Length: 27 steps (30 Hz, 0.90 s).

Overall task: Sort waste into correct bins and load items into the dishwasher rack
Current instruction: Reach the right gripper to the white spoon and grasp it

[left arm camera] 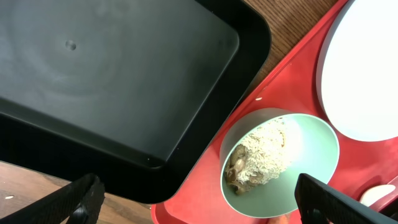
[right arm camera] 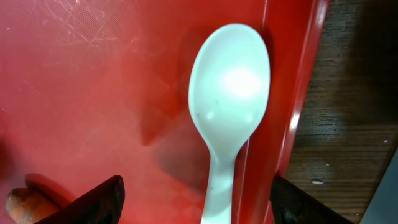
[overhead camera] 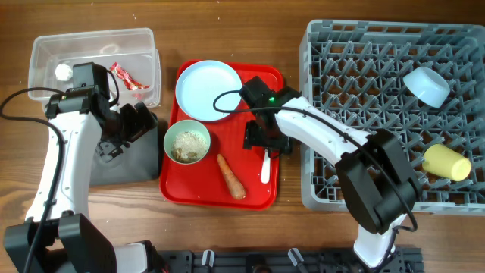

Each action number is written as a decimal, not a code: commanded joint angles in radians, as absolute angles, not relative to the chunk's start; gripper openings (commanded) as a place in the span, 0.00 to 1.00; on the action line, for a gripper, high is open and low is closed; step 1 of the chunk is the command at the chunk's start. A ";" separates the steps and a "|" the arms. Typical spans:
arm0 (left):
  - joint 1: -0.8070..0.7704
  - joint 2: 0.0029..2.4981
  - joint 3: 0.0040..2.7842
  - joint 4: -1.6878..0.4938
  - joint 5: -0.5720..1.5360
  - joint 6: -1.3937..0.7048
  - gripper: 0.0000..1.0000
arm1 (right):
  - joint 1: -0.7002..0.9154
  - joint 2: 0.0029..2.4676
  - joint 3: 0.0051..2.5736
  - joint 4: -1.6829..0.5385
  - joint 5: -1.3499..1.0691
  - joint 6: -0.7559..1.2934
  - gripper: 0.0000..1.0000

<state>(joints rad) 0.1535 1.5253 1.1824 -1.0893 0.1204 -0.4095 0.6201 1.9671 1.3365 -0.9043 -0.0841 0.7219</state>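
Note:
A red tray (overhead camera: 254, 199) holds a light blue plate (overhead camera: 208, 89), a green bowl (overhead camera: 187, 142) of rice scraps, a carrot (overhead camera: 231, 177) and a white spoon (overhead camera: 265, 168). My right gripper (overhead camera: 267, 141) is open and hangs over the spoon (right arm camera: 229, 99), its fingers either side of the handle by the tray's right rim (right arm camera: 305, 81). My left gripper (overhead camera: 135, 123) is open over the black bin (overhead camera: 125, 162), left of the bowl (left arm camera: 281, 162). The grey dishwasher rack (overhead camera: 364, 91) holds a light blue bowl (overhead camera: 426, 86) and a yellow cup (overhead camera: 447, 161).
A clear plastic bin (overhead camera: 144, 42) at the back left holds a white crumpled scrap (overhead camera: 63, 72) and a red wrapper (overhead camera: 126, 76). The black bin (left arm camera: 118, 81) shows nothing inside in the left wrist view. The carrot's end (right arm camera: 25, 200) shows at the right wrist view's lower left.

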 commanded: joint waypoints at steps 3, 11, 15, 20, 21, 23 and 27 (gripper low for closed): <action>0.157 1.507 1.186 -1.090 0.122 -0.426 1.00 | 0.637 2.027 1.333 -0.871 -0.146 0.710 0.77; 0.157 1.507 1.186 -1.090 0.122 -0.426 1.00 | 0.638 2.027 1.333 -0.873 -0.112 0.768 0.76; 0.157 1.507 1.186 -1.095 0.122 -0.426 1.00 | 0.638 2.027 1.333 -0.876 -0.065 0.796 0.64; 0.157 1.507 1.186 -1.097 0.122 -0.426 1.00 | 0.638 2.028 1.333 -0.891 -0.010 0.795 0.43; 0.157 1.507 1.186 -1.097 0.122 -0.427 1.00 | 0.638 2.027 1.333 -0.897 0.006 0.796 0.41; 0.157 1.507 1.186 -1.097 0.122 -0.426 1.00 | 0.638 2.027 1.333 -0.912 0.039 0.794 0.40; 0.157 1.507 1.186 -1.101 0.122 -0.426 1.00 | 0.635 2.027 1.333 -0.933 0.095 0.790 0.32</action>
<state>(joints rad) 0.1535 1.5253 1.1824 -1.0966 0.1204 -0.4095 0.6384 2.0102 1.3369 -0.9165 -0.0021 0.7856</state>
